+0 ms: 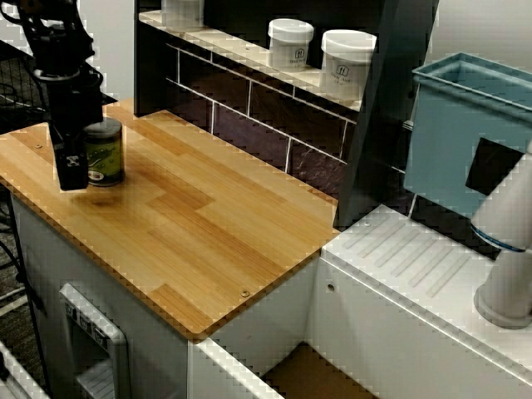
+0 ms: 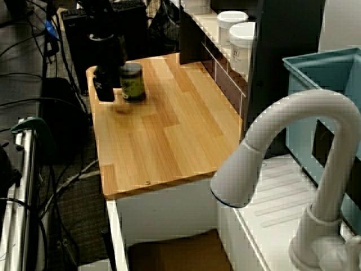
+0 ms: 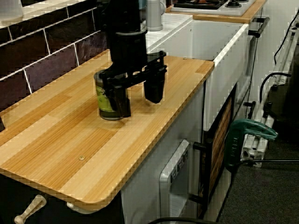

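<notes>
A dark can with a green label [image 1: 104,150] stands upright on the wooden counter [image 1: 191,224], near its far left end. My black gripper [image 1: 73,170] hangs low over the counter just left of the can, on the side away from the tiled wall. In the view from the counter's end the gripper [image 3: 138,100] is open. One finger [image 3: 120,100] overlaps the front of the can [image 3: 105,100], the other finger [image 3: 154,88] stands apart, and nothing sits between them. The view from behind the tap shows the can [image 2: 132,82] beside the gripper [image 2: 104,90].
Three white tubs [image 1: 347,62] sit on the shelf above the dark tiled backsplash [image 1: 249,116]. A blue bin [image 1: 465,133] and a white tap [image 2: 282,147] stand by the sink. A green clamp [image 3: 247,135] and cables lie off the counter's open side.
</notes>
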{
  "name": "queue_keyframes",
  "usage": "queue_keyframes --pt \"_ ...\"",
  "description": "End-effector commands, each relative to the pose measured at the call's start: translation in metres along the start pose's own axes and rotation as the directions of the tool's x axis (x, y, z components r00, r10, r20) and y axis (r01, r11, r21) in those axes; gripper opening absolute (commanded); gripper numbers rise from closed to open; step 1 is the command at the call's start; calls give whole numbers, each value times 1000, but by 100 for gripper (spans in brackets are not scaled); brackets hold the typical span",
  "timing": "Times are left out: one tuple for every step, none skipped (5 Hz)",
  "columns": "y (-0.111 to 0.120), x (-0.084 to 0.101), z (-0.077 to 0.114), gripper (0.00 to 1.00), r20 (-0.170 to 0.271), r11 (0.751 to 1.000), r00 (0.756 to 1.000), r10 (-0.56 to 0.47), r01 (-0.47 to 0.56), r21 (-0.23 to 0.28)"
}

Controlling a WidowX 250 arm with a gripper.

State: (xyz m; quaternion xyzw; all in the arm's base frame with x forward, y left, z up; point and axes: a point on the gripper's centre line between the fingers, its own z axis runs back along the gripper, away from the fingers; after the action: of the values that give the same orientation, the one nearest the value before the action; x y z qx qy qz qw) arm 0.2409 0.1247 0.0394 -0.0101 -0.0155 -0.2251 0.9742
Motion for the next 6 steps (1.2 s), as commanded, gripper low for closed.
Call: queue_keyframes --pt "13 30 16 100 69 1000 997 27 -28 10" --pt "12 46 11 100 80 998 995 57 -58 13" --pt "16 56 11 100 101 996 991 89 -89 -9" --pt "17 71 12 100 103 993 988 114 -112 -22" --pt "18 82 12 100 110 991 985 134 -132 -29" --pt "18 90 13 100 117 990 983 141 -138 -33"
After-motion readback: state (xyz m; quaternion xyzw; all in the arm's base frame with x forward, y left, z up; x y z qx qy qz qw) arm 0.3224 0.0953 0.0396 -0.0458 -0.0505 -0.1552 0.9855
